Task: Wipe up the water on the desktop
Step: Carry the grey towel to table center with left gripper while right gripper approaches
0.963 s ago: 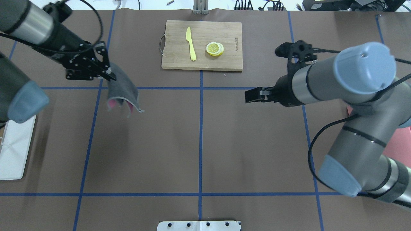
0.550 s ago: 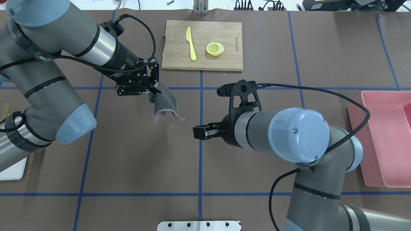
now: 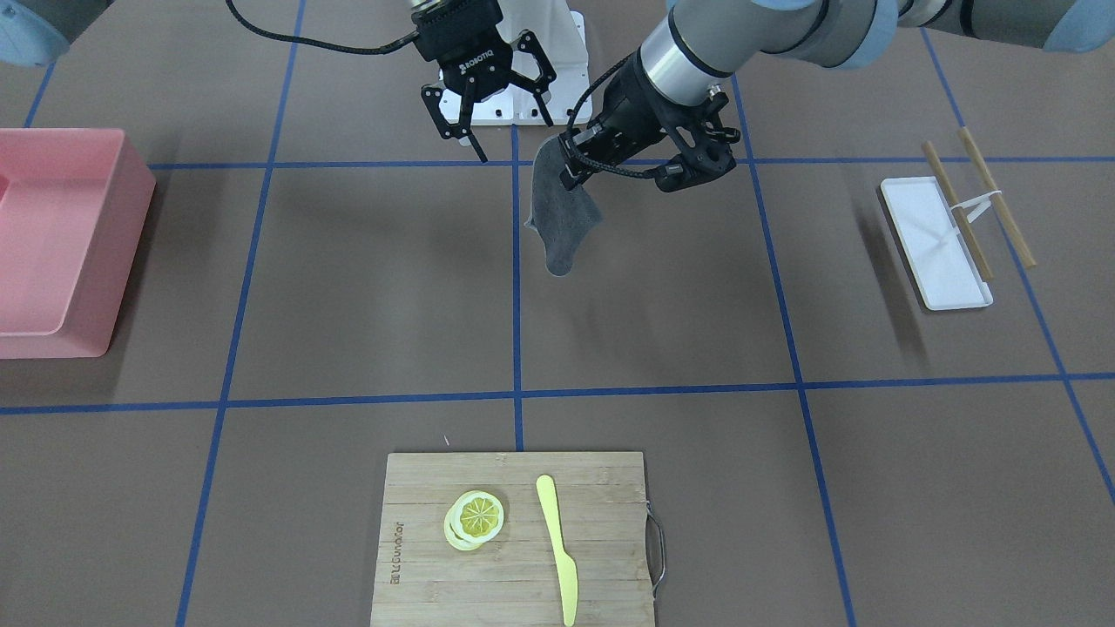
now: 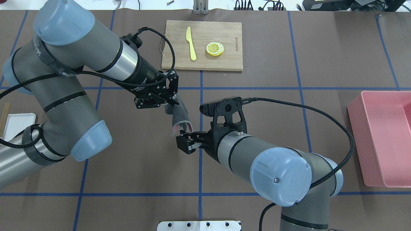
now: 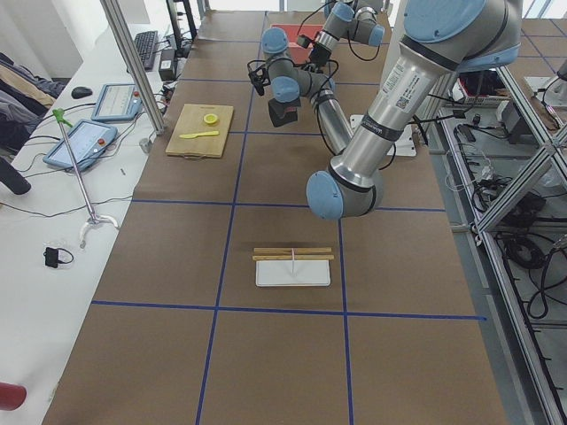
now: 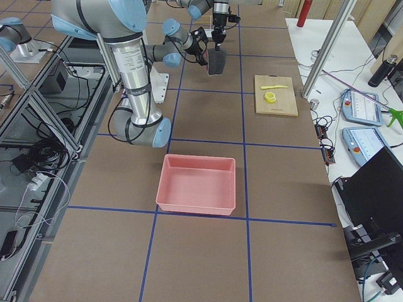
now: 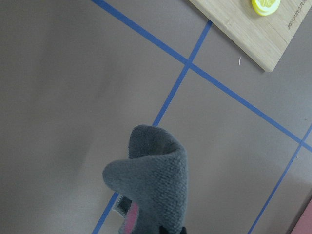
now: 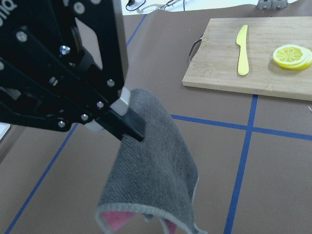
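Counter (image 4: 128,166) lying below hanging grey cloth (image 4: 179,116); left tool (image 4: 171,103) clenching it, well off all edges; right tool (image 4: 179,141) hovering released just beside.

Left arm (image 4: 96,48) & right arm (image 4: 244,154) are showing matte grey tube links w/ pale-blue joint caps, silver wrist bands and thin black rings. Braided black cables (image 4: 149,29) are looping along each. Left gripper (image 4: 171,103) & right gripper (image 4: 182,142) are looking black and skeletal w/ small silver screws; the right one is carrying white ROBOTIQ lettering.

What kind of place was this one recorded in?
Most likely a robotics lab workcell: a desktop gridded with blue tape, an aluminium post at its edge, and a side bench carrying tablet-like control pendants.
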